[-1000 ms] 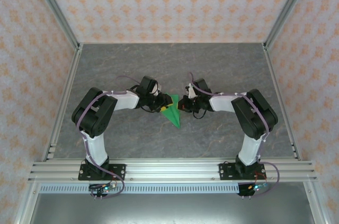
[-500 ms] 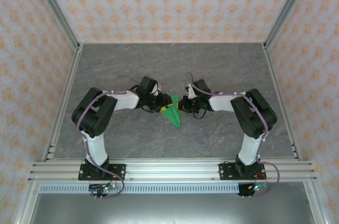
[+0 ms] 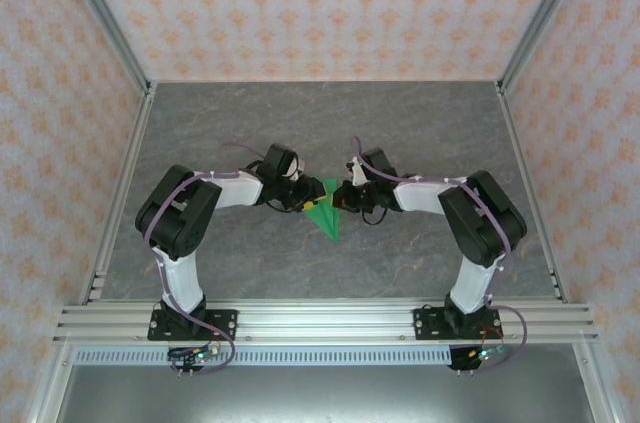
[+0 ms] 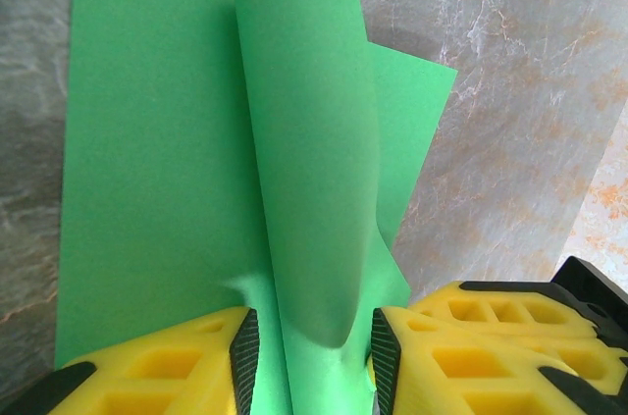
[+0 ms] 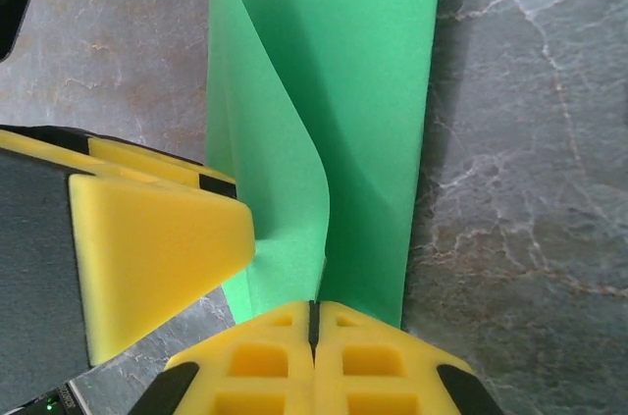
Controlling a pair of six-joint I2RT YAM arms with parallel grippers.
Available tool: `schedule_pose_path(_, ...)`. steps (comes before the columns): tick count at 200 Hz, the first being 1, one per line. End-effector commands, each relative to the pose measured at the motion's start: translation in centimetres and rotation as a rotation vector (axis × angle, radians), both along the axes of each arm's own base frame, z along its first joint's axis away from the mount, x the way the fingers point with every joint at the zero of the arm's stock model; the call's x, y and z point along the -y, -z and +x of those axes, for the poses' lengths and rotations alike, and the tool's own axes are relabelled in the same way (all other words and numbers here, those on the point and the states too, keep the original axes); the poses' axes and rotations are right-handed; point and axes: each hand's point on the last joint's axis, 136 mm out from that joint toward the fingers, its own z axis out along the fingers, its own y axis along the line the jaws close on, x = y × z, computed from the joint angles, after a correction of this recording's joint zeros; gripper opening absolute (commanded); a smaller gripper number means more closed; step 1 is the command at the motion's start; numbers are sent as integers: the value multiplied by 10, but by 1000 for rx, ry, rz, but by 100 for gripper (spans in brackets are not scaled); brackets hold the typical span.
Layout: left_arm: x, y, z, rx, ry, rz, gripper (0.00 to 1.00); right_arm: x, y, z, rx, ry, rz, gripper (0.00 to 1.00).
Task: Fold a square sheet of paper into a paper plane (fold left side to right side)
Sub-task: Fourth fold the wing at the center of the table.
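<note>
Paper plane (image 3: 324, 215) lies dead centre of the overhead view on the grey table (image 3: 420, 133), its point aimed lower right, with both arms crowding it. Left gripper (image 4: 312, 341), at the bottom of its wrist view, is partway closed, its fingers either side of a raised loop of the green paper. Right gripper (image 5: 314, 322) is clamped tight, and the upright flap runs straight into the seam between its fingers.

The paper plane (image 4: 157, 160) is thin matt green paper; the fingers (image 4: 491, 346) look matt yellow plastic; the table (image 3: 400, 123) smooth, grey, marbled; the near rail (image 3: 330, 321) dull ribbed metal.
</note>
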Motion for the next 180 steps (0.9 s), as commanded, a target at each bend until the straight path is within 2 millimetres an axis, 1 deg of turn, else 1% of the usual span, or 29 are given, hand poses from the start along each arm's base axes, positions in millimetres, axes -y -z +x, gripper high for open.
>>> schedule_pose_path(1,-7,14,-3,-23,-4,59,38,6,4,-4,-8,10,-39,4)
schedule_pose_path(74,-7,13,-4,-21,-2,59,38,10,18,1,-17,20,-92,4)
schedule_pose_path(104,-8,15,-4,-24,-3,61,38,10,20,2,-18,24,-98,4)
schedule_pose_path(134,-7,14,-4,-22,-3,59,38,8,17,5,-7,24,-92,4)
schedule_pose_path(146,-7,14,-4,-21,-3,57,38,9,18,5,-11,22,-96,4)
schedule_pose_path(180,-7,10,-4,-11,1,51,38,18,29,-3,-37,14,-162,4)
